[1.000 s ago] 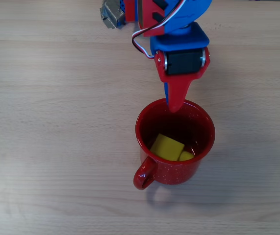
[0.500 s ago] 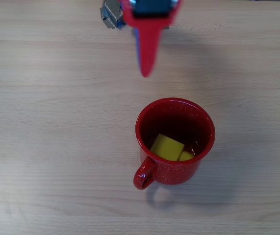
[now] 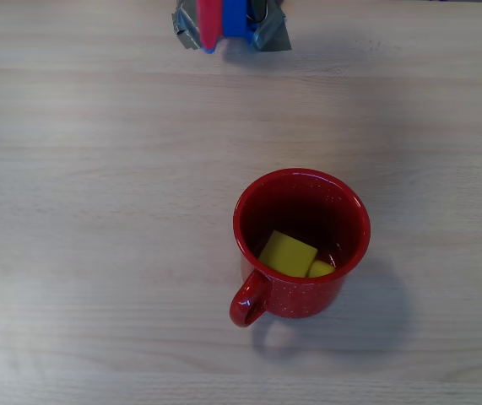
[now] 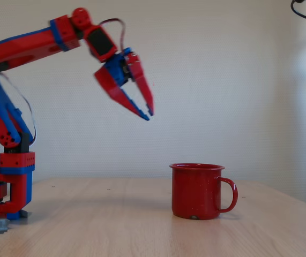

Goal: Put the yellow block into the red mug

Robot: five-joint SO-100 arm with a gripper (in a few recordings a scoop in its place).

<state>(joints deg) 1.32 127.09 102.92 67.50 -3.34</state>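
The yellow block (image 3: 289, 253), a small yellow-green plastic toy brick, lay inside the large glossy red enamel mug (image 3: 300, 245), resting tilted on the dark red bottom toward the side nearest the handle. In the overhead view a second, smaller patch of yellow showed just beside it against the mug's inner wall; I could not tell whether that was part of the same brick or a reflection. The mug stood upright on the pale wooden bench (image 3: 97, 211), its looped handle pointing toward the lower left of the overhead view and toward the right in the fixed view, where its speckled wall (image 4: 196, 190) hid whatever was inside.

The red and blue two-finger gripper (image 4: 149, 113) hung high in the air, well above the mug and off to the left of it in the fixed view, with nothing between its pointed fingers. The fingers were spread at their roots and drew close together at the tips, so it looked shut and empty. In the overhead view a sliver of red and blue (image 3: 222, 21) showed at the top edge, well apart from the mug. The arm's red and blue base (image 4: 10, 184) sat on the bench at the far left of the fixed view.
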